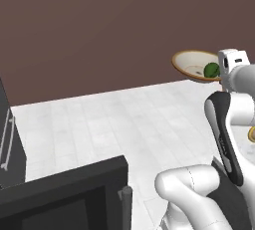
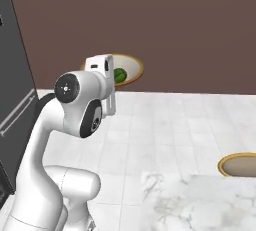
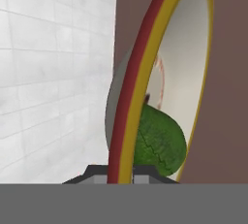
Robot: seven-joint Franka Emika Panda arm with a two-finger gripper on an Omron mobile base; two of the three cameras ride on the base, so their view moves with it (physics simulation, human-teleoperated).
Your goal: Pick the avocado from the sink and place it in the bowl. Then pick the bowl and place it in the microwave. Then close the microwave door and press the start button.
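Tan-rimmed bowl held aloft with avocado inside

White arm rising in the foreground of both base views, elbow bent, hand raised at mid height. Gripper [image 3: 121,172] closed narrow on the bowl [image 3: 186,63], one finger each side of the rim at its near edge, as seen from the hand. Bowl lifted clear of the white tiled floor [image 1: 109,119], tilted slightly, cream inside showing. Avocado [image 3: 160,140] dark green, resting inside the bowl against its near wall, just beyond the gripped rim. Behind, plain brown wall [image 1: 99,25]. Black appliance [image 1: 60,199] at lower left of the left base view.
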